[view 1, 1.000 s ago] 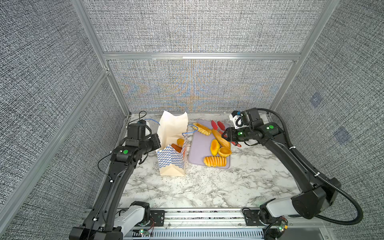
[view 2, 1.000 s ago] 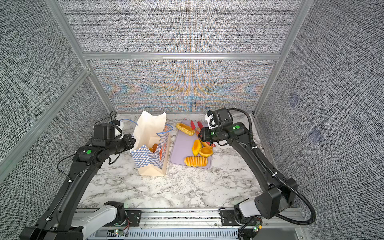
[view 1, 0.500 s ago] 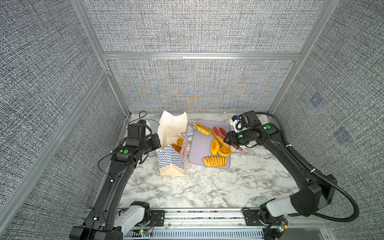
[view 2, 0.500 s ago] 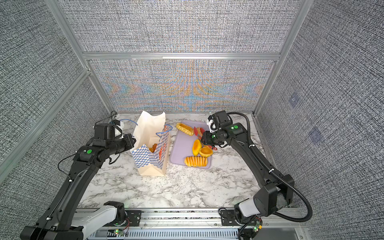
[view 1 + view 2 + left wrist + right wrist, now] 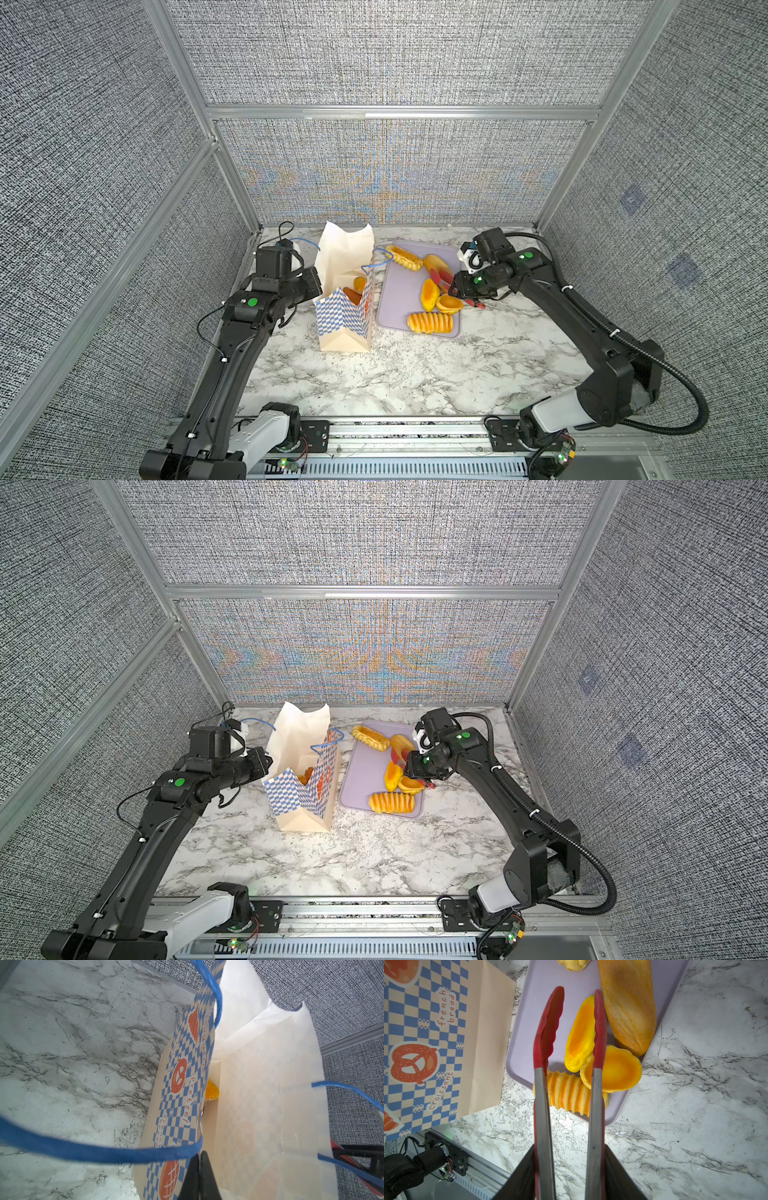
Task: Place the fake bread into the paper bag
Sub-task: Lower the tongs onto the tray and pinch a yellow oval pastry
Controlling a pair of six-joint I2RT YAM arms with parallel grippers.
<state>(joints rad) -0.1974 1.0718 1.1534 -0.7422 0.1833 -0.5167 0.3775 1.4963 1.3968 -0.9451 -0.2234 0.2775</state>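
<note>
The paper bag (image 5: 343,328) (image 5: 299,800) stands open left of the tray, with fake bread (image 5: 355,291) (image 5: 211,1093) inside. My left gripper (image 5: 316,286) (image 5: 199,1159) is shut on the bag's rim. My right gripper (image 5: 459,286) (image 5: 569,1147) is shut on the red tongs (image 5: 548,1032) (image 5: 442,276). The tong arms stand apart over an oval bun (image 5: 581,1036) (image 5: 429,294), one arm along its side. Also on the tray lie a long loaf (image 5: 629,1007), a tart shell (image 5: 618,1068), a ribbed roll (image 5: 566,1093) and a twist (image 5: 404,257).
The lavender tray (image 5: 399,291) (image 5: 529,1022) lies on the marble table (image 5: 415,374), right of the bag. Blue cord handles (image 5: 83,1149) loop across the left wrist view. Grey fabric walls (image 5: 395,174) enclose the back and sides, and a metal rail (image 5: 395,432) runs along the front.
My right gripper has drawn the tongs from the back of the tray toward the front, over the oval bun, and the tong arms have narrowed slightly. The left arm and bag have not moved.
</note>
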